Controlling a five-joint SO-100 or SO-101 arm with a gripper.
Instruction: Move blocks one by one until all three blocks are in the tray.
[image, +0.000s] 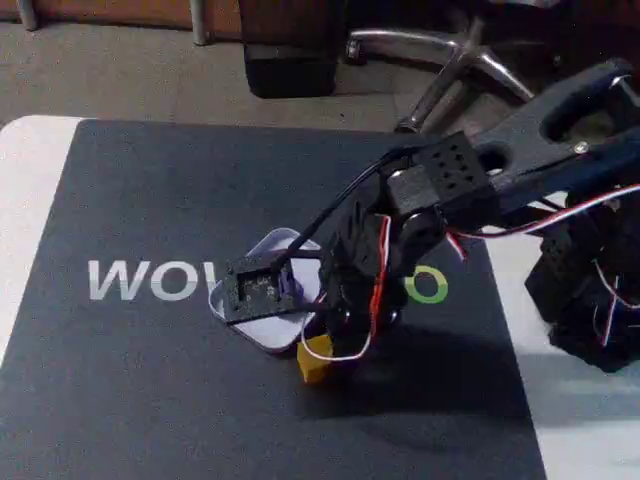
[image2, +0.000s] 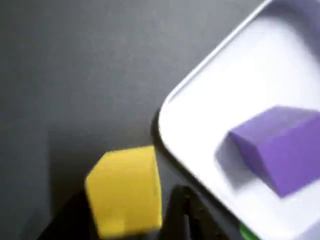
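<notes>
Yellow block (image: 314, 357) just outside the tray (image: 262, 247), beneath the arm (image: 440, 200)

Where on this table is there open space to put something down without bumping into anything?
The dark mat lies bare along its whole left side and front, left of the tray. It is crowded where the arm hangs over the tray, with the yellow block at the tray's front edge and the purple block inside.

From my feed, the fixed view shows a dark grey mat (image: 150, 400) with pale lettering (image: 160, 280) covering most of a white table (image: 25, 200). Beyond the table's far edge I see a dull grey-brown floor (image: 130, 70). On that floor stands an office chair's chrome star base (image: 450, 60), and just left of it a black block-shaped thing (image: 290, 50). The light is dim.
</notes>
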